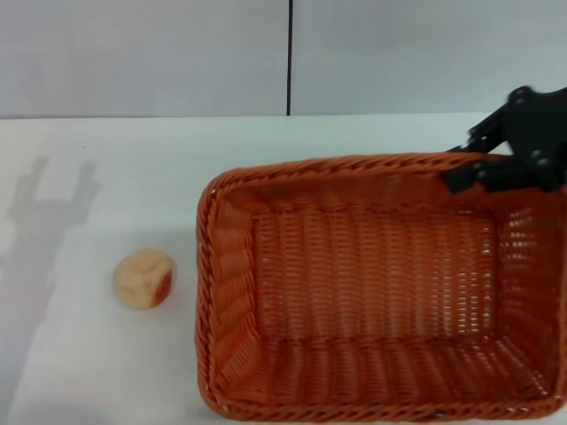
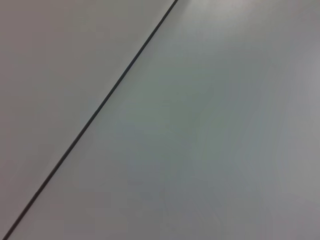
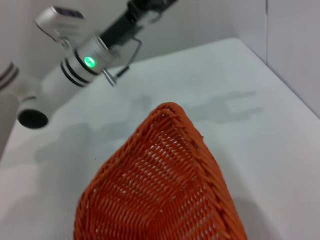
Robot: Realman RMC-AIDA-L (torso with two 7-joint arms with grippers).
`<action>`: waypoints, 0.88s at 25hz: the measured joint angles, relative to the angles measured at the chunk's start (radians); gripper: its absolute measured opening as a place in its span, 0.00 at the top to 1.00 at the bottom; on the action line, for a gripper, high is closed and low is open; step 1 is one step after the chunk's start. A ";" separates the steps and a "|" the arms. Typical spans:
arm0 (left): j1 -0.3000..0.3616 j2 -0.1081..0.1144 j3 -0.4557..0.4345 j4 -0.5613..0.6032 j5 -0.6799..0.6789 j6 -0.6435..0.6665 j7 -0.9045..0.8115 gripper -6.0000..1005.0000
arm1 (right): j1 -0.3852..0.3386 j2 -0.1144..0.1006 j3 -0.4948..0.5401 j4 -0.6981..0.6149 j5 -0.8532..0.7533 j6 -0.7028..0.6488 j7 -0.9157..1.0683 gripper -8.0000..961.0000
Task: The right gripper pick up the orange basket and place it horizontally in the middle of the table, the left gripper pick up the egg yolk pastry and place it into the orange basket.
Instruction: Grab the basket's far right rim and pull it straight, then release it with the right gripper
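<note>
The orange basket [image 1: 223, 301] fills the right half of the head view, open side up and long side across, with nothing inside. My right gripper [image 1: 474, 173] grips its far right rim, fingers closed on the braided edge. The right wrist view shows one corner of the basket [image 3: 165, 185] close up. The egg yolk pastry [image 1: 143, 279] lies on the white table [image 1: 106, 159], a short way left of the basket. My left arm [image 3: 85, 60] hangs above the table's far side in the right wrist view; its black end runs out of the picture. The left wrist view shows only wall.
A pale grey wall with a dark vertical seam [image 1: 289, 57] backs the table. The left arm's forked shadow [image 1: 49, 199] falls on the table behind the pastry. The basket's near rim reaches the bottom edge of the head view.
</note>
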 joint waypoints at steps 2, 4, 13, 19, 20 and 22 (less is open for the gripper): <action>0.000 0.000 0.002 -0.001 0.001 -0.002 0.000 0.28 | 0.004 0.011 0.000 0.006 -0.013 0.016 -0.014 0.80; 0.000 0.000 0.002 -0.001 0.001 -0.004 0.000 0.28 | 0.007 0.013 0.000 0.013 -0.014 0.023 -0.020 0.79; 0.003 0.000 0.003 -0.003 0.001 -0.007 0.000 0.28 | 0.030 0.011 0.001 0.088 -0.014 0.088 -0.055 0.79; 0.001 0.000 0.002 -0.004 0.001 -0.010 0.000 0.29 | 0.032 0.010 0.000 0.104 -0.015 0.109 -0.059 0.79; -0.002 0.000 0.003 -0.005 0.001 -0.013 0.000 0.29 | 0.036 0.010 0.000 0.118 -0.016 0.115 -0.063 0.79; -0.004 0.000 0.002 -0.005 0.001 -0.013 0.000 0.29 | 0.038 0.010 0.000 0.123 -0.016 0.121 -0.066 0.79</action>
